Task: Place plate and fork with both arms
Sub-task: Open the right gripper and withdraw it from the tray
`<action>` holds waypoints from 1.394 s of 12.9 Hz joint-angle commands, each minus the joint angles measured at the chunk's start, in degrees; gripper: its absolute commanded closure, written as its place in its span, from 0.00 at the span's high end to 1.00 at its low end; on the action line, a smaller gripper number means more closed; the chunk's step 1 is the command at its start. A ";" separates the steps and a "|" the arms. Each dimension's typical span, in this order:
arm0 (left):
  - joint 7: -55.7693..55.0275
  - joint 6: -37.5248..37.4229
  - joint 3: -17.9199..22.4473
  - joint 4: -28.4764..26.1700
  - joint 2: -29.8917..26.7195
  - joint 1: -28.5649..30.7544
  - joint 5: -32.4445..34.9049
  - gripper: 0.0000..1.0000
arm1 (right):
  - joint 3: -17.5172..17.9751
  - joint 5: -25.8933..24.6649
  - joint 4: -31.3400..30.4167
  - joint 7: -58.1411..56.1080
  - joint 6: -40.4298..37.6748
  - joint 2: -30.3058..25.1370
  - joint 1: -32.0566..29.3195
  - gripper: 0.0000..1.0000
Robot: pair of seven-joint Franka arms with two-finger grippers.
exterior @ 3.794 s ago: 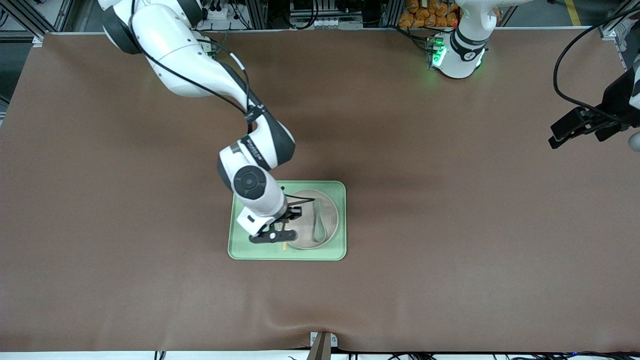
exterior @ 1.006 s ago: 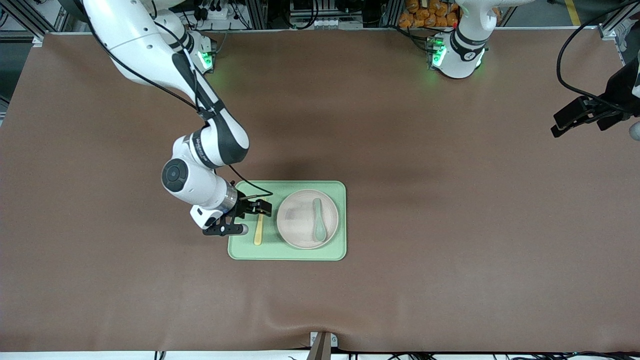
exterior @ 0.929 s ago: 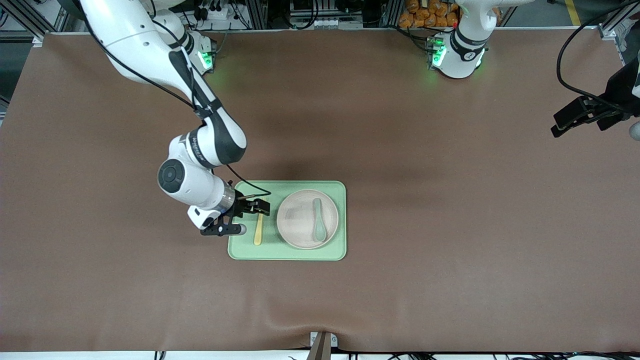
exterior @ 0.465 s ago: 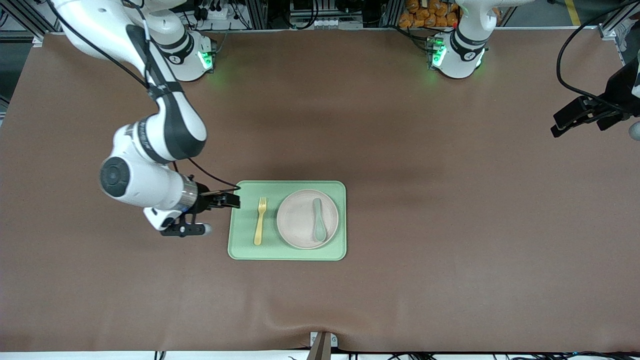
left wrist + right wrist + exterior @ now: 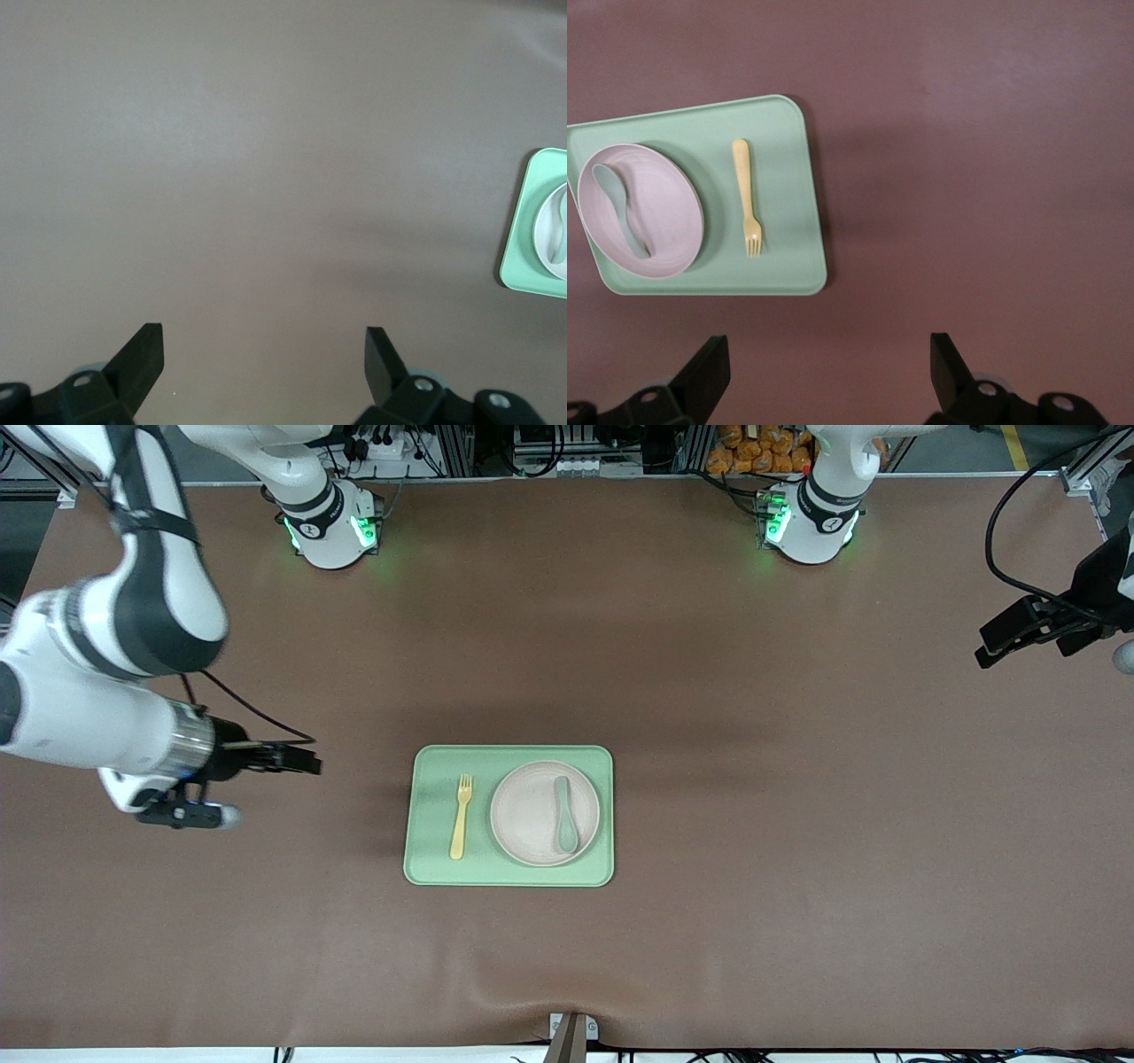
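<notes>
Green tray (image 5: 508,875) sits mid-table on the brown cloth (image 5: 762,921). On it, the plate (image 5: 532,819) — pale beige-pink, round — lies toward the left arm's end of the tray, flat, with a grey-green spoon (image 5: 565,824) resting in it, bowl end nearer the front camera. The fork (image 5: 459,817) lies flat on the tray's bare floor just beside the plate, on the side toward the right arm's end; not touching the plate. Tines point toward the robots' bases, handle toward the front camera.

Right gripper (image 5: 239,784) hangs over bare cloth toward the right arm's end of the table, well apart from the tray. Fingers (image 5: 709,372) spread wide, nothing between them — the right wrist view shows only cloth in the gap, with tray, plate, spoon and fork all in sight farther off.

Left gripper (image 5: 1028,642) is over the table's edge at the left arm's end, well apart from tray and fork; that arm waits. Its fingers (image 5: 142,359) also stand fully apart and hold nothing. The left wrist view shows plain cloth under it, and only a corner of the tray with a slice of the plate at the picture's edge.
</notes>
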 commanded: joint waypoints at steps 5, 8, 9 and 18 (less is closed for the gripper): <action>1.33 -0.65 0.18 -0.46 -1.08 -0.13 -1.05 1.00 | 6.46 -7.77 1.56 0.33 -9.61 -10.44 -7.87 1.00; 1.33 -0.65 0.18 -0.55 -1.08 -0.22 -1.49 1.00 | 6.28 -8.21 -6.51 0.69 -7.86 -19.67 -7.52 1.00; 1.33 -0.65 0.18 -0.55 -1.08 -0.21 -1.49 1.00 | 6.28 -8.21 -7.75 0.69 -8.82 -21.96 -7.43 1.00; 1.25 -0.65 0.18 -0.55 -0.99 -0.48 -1.49 1.00 | 3.03 -13.76 2.61 -0.10 -12.25 -19.17 -7.69 1.00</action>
